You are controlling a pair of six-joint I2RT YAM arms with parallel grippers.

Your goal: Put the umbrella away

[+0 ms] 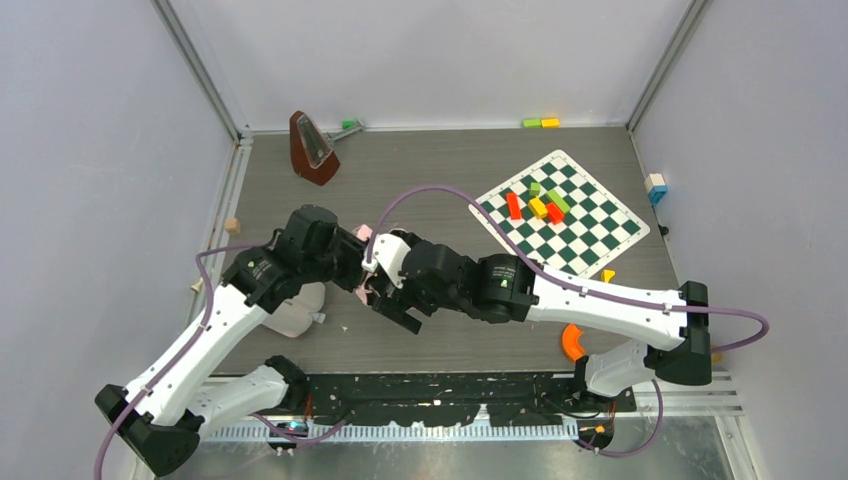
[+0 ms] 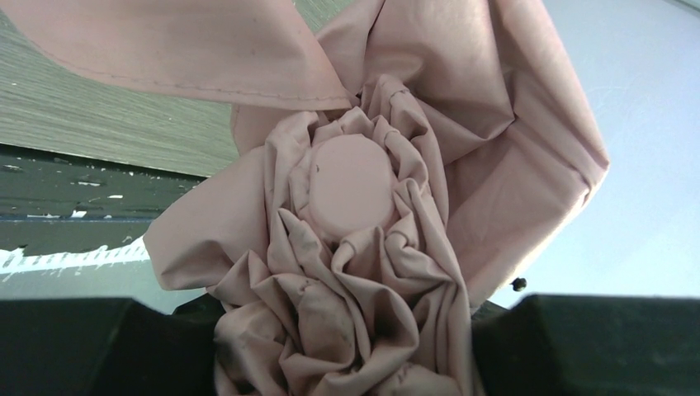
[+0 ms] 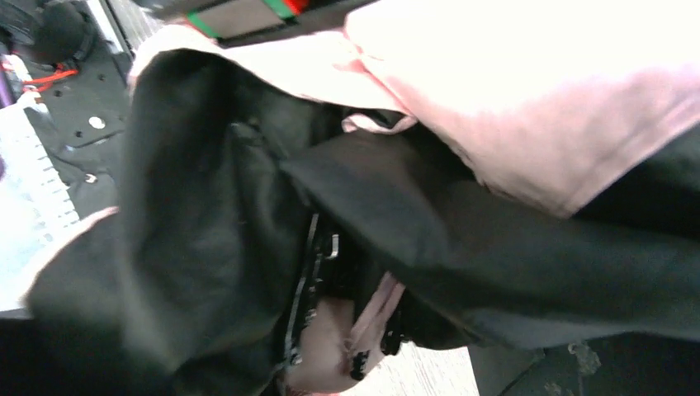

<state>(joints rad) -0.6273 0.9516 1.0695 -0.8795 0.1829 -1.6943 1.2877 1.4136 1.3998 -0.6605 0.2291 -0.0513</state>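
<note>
Left gripper (image 1: 350,265) (the clenched one) holds the umbrella (image 2: 355,247) by its gathered pink canopy, above the middle of the table (image 1: 440,180). The right gripper (image 1: 402,312) is released, jaws wide, close beside the black folds (image 3: 206,231). The step in hand appears to be bundling the loose fabric. Thin ribs (image 3: 309,272) show among the folds, and the round end cap (image 2: 351,186) faces the left wrist camera. The next move likely calls for gathering stray panels without snagging ribs.
</note>
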